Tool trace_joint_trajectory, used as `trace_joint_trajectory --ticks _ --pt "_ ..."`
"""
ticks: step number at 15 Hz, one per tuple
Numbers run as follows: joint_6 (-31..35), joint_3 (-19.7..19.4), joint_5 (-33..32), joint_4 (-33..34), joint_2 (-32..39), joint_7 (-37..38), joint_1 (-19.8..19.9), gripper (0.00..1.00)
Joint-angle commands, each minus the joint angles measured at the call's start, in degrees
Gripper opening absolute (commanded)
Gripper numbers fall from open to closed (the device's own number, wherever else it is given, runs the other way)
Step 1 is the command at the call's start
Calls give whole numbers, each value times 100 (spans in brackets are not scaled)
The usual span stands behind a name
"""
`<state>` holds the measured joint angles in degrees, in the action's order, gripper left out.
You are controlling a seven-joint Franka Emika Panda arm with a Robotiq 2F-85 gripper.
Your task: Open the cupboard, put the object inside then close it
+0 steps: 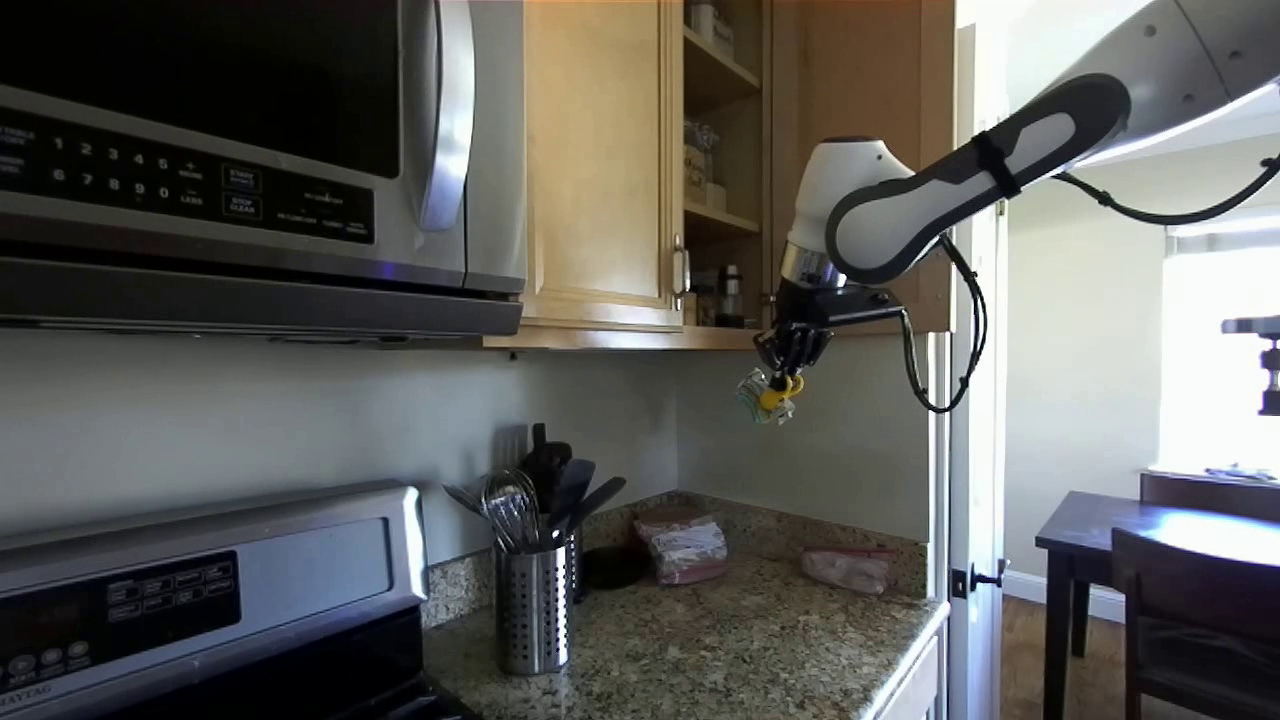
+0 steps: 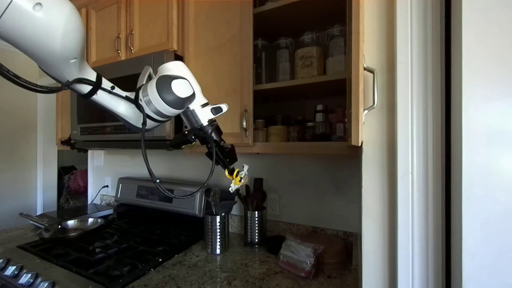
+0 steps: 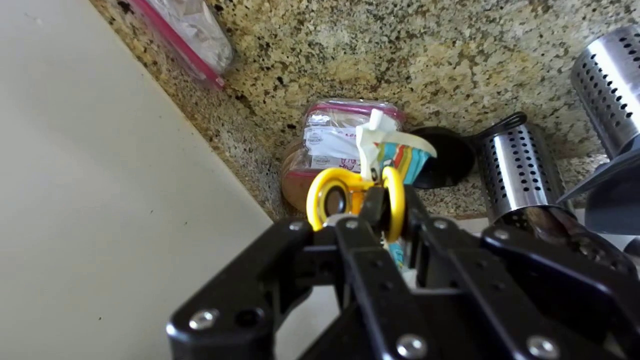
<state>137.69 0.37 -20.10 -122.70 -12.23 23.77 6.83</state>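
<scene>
The hand [image 3: 391,200] pinches the yellow-ringed object [image 3: 402,152] at its tip, above the table [image 1: 700,640] toward its back corner; the cupboard [image 1: 600,170] is open.

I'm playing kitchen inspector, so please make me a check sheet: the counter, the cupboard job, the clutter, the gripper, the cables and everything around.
Surface: speckled counter, bright along one edge
Job's things: cupboard, one door open, one shut; striped packet not yet inside
Clutter: two utensil holders, plastic bags, a pan
Gripper: closed on a yellow ringed piece at the packet, above the counter
Cables: black cable loops below the arm
Surroundings: stove, microwave, dark table, chair
</scene>
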Motion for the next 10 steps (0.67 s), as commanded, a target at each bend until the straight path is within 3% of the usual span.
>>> trace_joint_trajectory --ticks 1,10 --pt "-8 16 17 10 2 -20 20 4" --pt "100 -155 -97 945 318 8 257 4"
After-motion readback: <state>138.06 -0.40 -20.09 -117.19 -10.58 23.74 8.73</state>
